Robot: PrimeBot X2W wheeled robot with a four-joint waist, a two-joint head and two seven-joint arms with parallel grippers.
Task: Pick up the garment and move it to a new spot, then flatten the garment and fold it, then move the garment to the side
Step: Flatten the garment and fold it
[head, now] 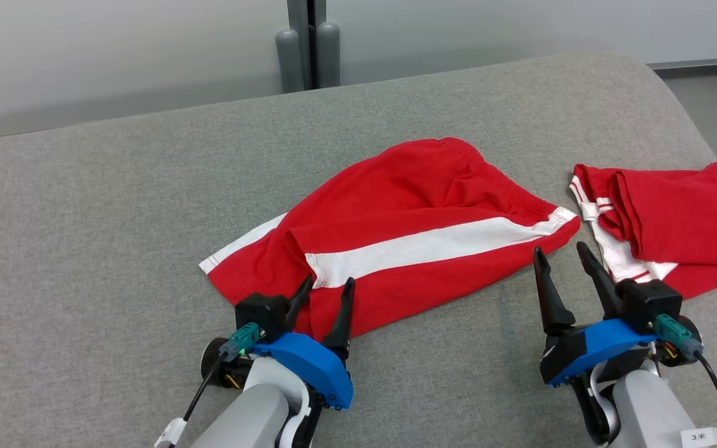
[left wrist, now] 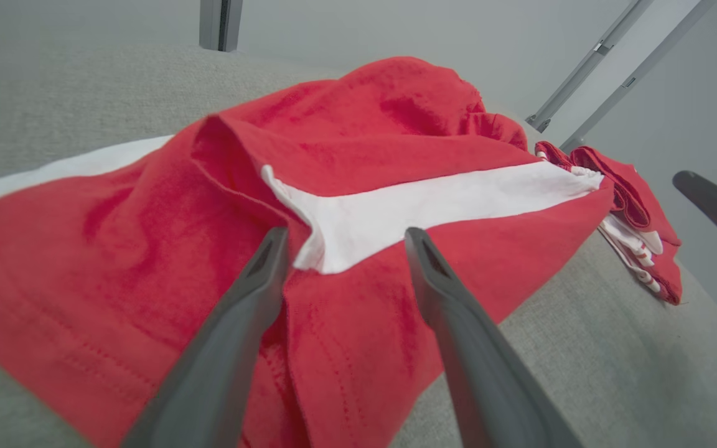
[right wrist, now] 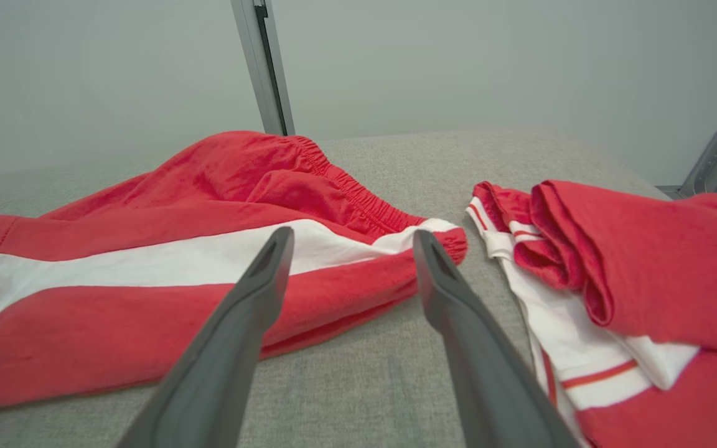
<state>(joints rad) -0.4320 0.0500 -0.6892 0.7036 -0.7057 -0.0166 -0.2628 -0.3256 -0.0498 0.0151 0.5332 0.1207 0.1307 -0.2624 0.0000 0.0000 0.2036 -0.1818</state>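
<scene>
The garment (head: pixel 396 230), red shorts with a white stripe (head: pixel 433 246), lies at the centre of the head view on a grey padded table (head: pixel 116 218), spread out but rumpled, with a raised crease at its lower left and a bulge below the elastic waistband (head: pixel 508 180). A second red garment (head: pixel 676 218), loosely folded, sits apart from it at the right edge of the frame. The left gripper (head: pixel 328 283), at lower centre-left, has its jaws parted over the shorts' near hem, straddling the creased end of the stripe and gripping nothing. The right gripper (head: pixel 559 249), at lower right, has its jaws equally wide over bare table, between the shorts' waistband corner and the other garment. The work appears to stand at the flattening step; the next move likely calls for each set of jaws to pinch an end of the shorts and draw the cloth taut, keeping off the neighbouring garment
</scene>
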